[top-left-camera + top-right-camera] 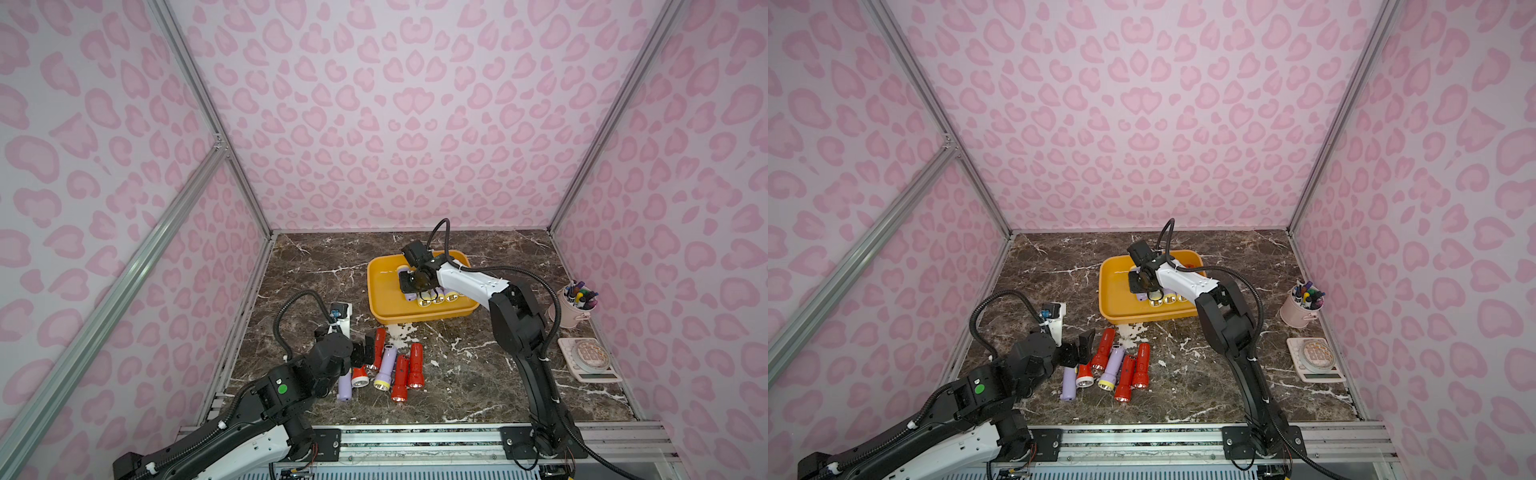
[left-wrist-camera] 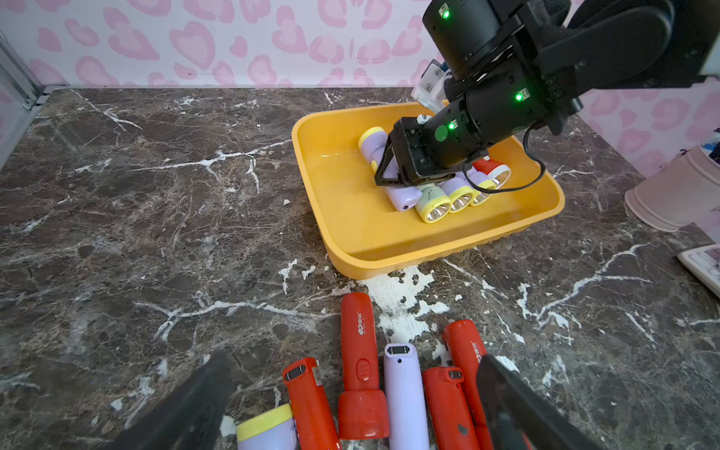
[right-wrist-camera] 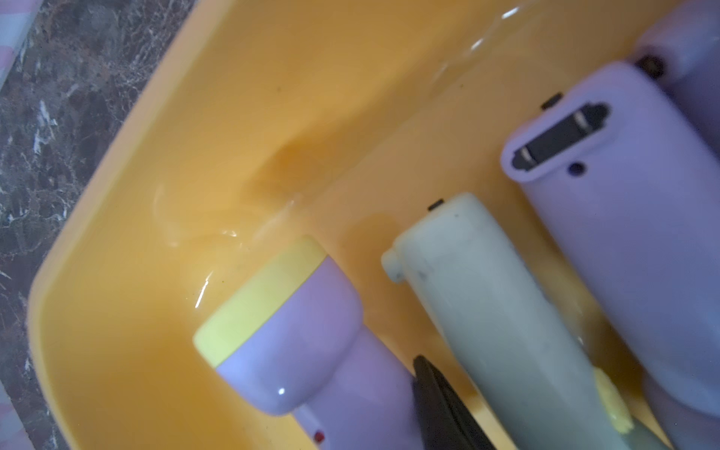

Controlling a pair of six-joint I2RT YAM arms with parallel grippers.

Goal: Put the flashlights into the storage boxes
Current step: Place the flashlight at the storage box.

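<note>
The yellow-orange storage box (image 1: 382,307) (image 2: 311,175) stands at the back middle of the marble table. Several flashlights lie in it side by side, lilac ones (image 1: 436,297) and a pale green one (image 2: 430,200) (image 3: 487,311). My right gripper (image 1: 409,282) (image 2: 385,171) is down inside the box, opening around a lilac flashlight with a yellow head ring (image 3: 296,350) (image 2: 372,142). One of its fingers (image 3: 440,405) sits between that one and the pale green one. Several loose red (image 1: 414,365) (image 2: 362,370) and lilac (image 1: 384,368) flashlights lie near the front. My left gripper (image 1: 365,351) (image 2: 356,389) hangs open just above them, holding nothing.
A pink cup of markers (image 1: 575,303) and a small kitchen scale (image 1: 588,357) stand by the right wall. A white camera mount sits on my left arm's wrist. Pink patterned walls close in three sides, and a metal rail (image 1: 415,440) runs along the front.
</note>
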